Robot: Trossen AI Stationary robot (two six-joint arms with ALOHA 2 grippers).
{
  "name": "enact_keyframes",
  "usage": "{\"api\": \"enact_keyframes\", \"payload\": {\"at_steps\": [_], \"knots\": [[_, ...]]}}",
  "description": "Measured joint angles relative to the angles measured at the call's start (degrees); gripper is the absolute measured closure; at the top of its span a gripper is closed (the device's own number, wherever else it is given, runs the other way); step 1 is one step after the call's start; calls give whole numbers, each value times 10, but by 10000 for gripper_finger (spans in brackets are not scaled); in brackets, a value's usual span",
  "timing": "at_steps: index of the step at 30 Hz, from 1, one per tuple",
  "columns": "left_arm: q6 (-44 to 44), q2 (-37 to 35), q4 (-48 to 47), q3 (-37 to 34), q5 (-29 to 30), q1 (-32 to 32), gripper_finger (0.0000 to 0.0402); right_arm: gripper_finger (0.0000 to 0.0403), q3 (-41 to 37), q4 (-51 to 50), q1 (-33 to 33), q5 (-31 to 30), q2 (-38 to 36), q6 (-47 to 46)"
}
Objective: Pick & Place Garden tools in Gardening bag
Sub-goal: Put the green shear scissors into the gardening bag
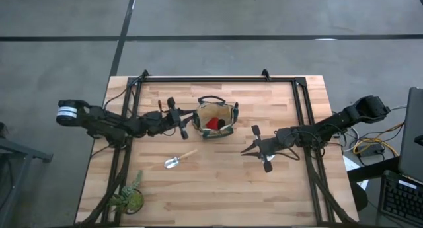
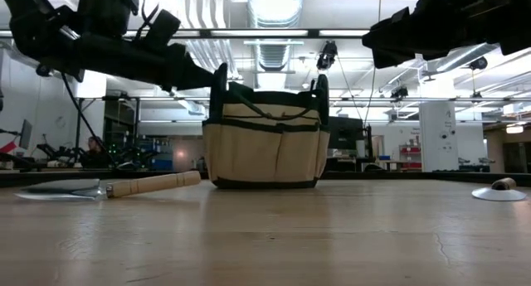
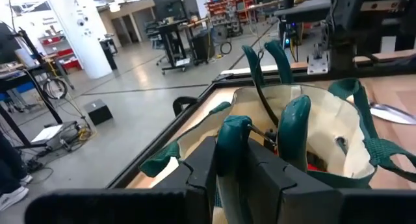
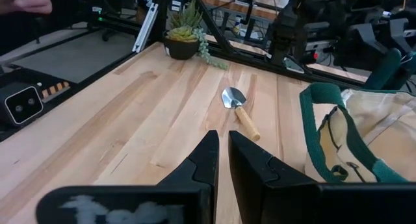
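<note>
**Left hand on the bag's handle: a tipped bag is the main risk**

My left hand is at the rim of the bag, and it is clenched on one of the bag's own dark green handles. The handle is at the bag mouth. I judge that this is not the placing step, as the hand has no tool.

The bag is soft and its looped handles cross the opening. If I release a tool too early, it may catch on a loop or on the rim and fall outside on the tabletop. If I push down too far, the hand can drag the bag or tip it, because it holds the bag by a handle. A red item already lies inside, so a tool may land on it and stay sticking out.

My right hand is empty, on the other side of the bag; its fingers look nearly together, but I cannot be sure from these views. One trowel lies free in front of the bag, near the left arm. If both arms go to it together, they could meet over the bag.
</note>
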State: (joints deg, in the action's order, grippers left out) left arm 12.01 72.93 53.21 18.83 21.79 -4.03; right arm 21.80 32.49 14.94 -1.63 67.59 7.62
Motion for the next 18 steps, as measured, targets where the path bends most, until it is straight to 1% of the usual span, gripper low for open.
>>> {"api": "enact_keyframes", "payload": {"at_steps": [4, 6, 9, 13, 18], "knots": [[-27, 4, -15, -1, 2, 0, 337, 374, 0, -2, 0, 0, 0, -4], [-40, 3, -27, -1, 11, 0, 327, 374, 0, -3, 0, 0, 0, -5], [-64, 2, -40, -1, 12, 0, 298, 374, -1, -5, 0, 1, 0, -8], [-115, 0, -66, -1, 15, 0, 248, 374, -2, -5, 0, 1, 0, -7], [-179, -16, -69, -1, 15, 2, 196, 374, -2, -5, 0, 0, 0, -8]]}}
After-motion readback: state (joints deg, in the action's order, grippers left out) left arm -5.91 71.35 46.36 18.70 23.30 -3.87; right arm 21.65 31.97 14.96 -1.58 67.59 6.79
